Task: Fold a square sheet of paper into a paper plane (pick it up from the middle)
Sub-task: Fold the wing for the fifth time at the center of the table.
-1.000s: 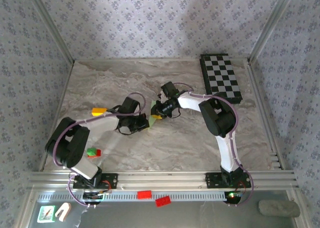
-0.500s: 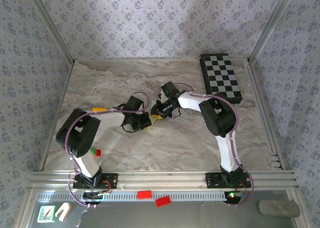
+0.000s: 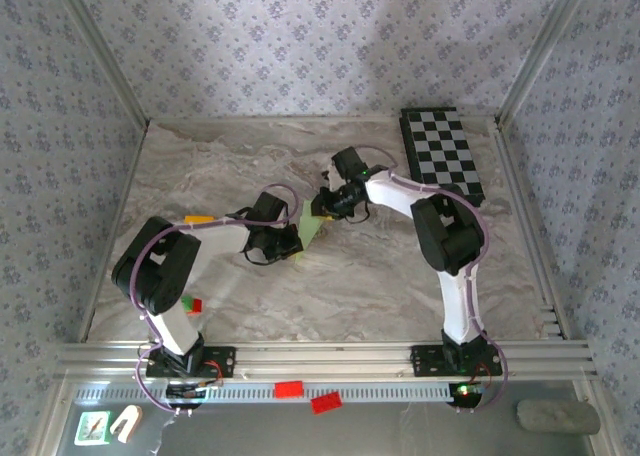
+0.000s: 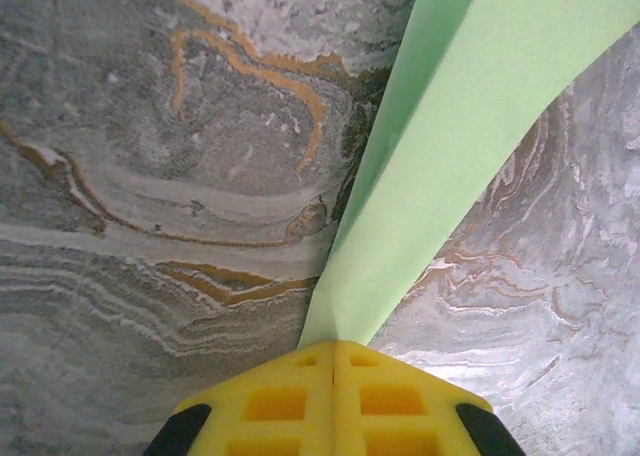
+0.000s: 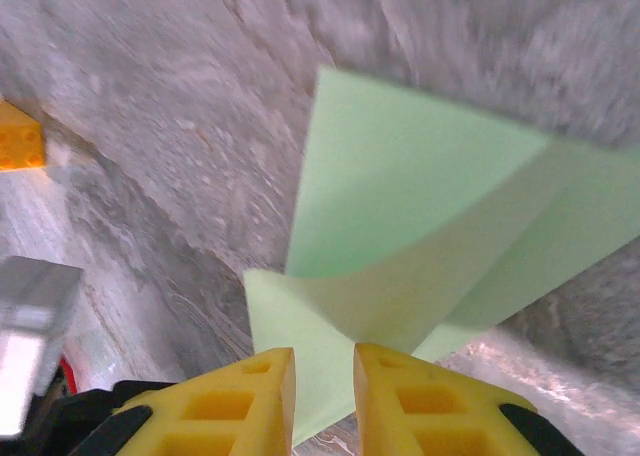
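The square sheet of paper (image 3: 312, 228), light green and already creased into a smaller, pointed shape, sits to the left of the checkered board (image 3: 442, 158) and a little nearer the arm bases, over the middle of the marbled desk (image 3: 380, 286). It spans the short gap between the two end effectors.

The left end effector (image 4: 333, 348) is on the side of the paper away from the board. In the left wrist view its yellow fingers (image 4: 270, 401) are pressed together with no gap, clamped on a narrow corner of the paper. From that pinch the sheet rises as a long green strip that widens as it goes, with a fold line along it and the desk visible on either side.

The right end effector (image 5: 324, 361) is at the end of the paper that faces the board. Its two yellow fingers (image 5: 425, 401) stand slightly apart, and a curled green flap runs down into the gap between them. Whether they actually pinch the flap or merely bracket it, I cannot tell. Beyond the fingers, the paper opens into a broad panel with one layer bowed over another.

Much farther left of the board than the paper, a yellow block (image 3: 197, 219) lies on the desk beside the left arm. A small red and green block (image 3: 189, 303) lies nearer the bases.
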